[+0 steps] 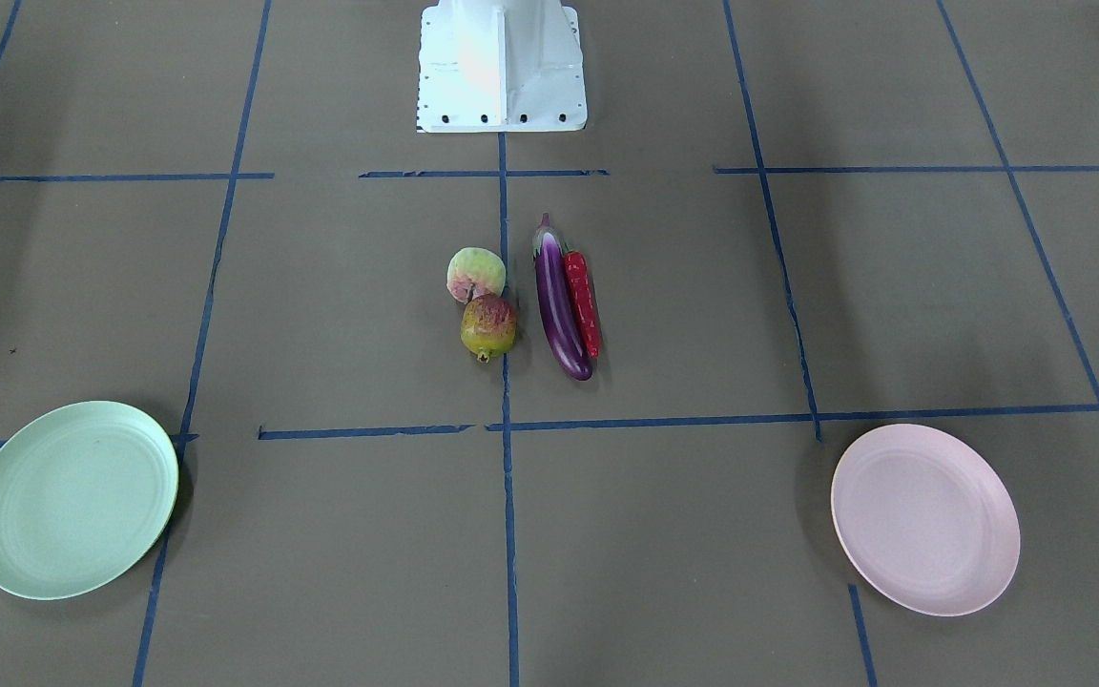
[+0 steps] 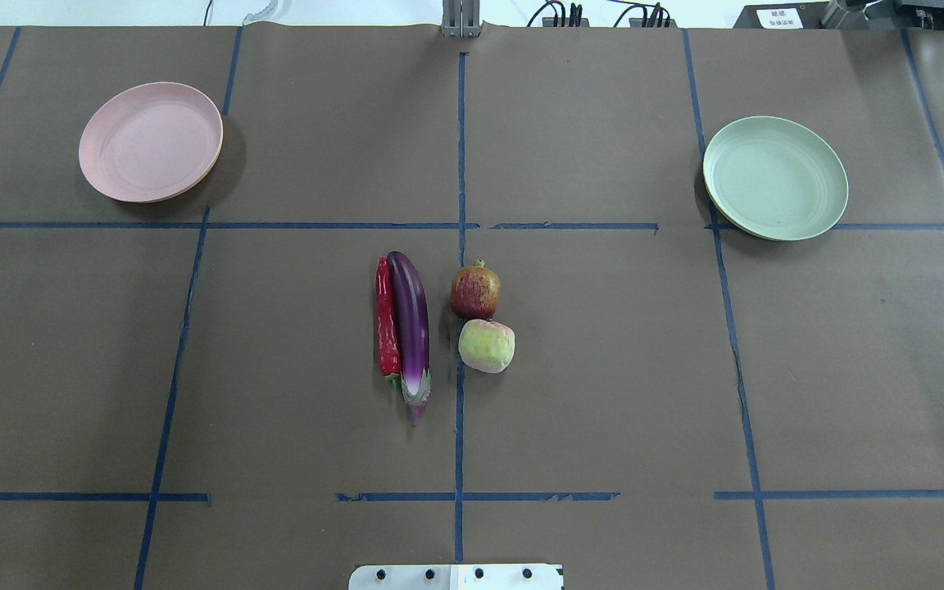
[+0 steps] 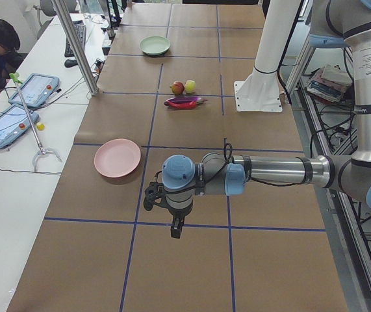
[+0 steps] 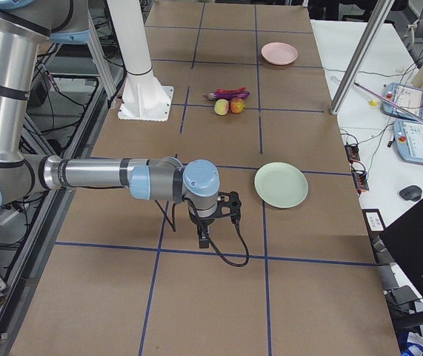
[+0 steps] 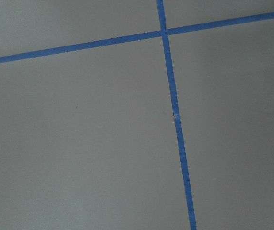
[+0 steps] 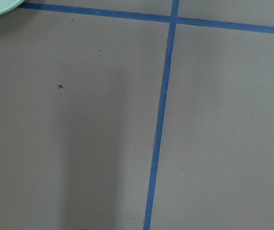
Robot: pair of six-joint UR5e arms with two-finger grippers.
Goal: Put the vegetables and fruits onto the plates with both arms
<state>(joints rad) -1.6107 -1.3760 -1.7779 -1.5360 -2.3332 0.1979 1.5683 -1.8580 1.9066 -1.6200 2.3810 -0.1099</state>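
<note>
Eggplant (image 2: 409, 324), glossy purple, is lying against red chili pepper (image 2: 387, 324); I cannot tell whether left hand (image 3: 175, 230), right hand (image 4: 204, 240) are clenching.

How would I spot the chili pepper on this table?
Start at the white robot base block and look just in front of it. There the glossy red chili pepper lies right alongside the long purple eggplant, on the side away from the two round fruits. It is shorter, thinner and red.
</note>
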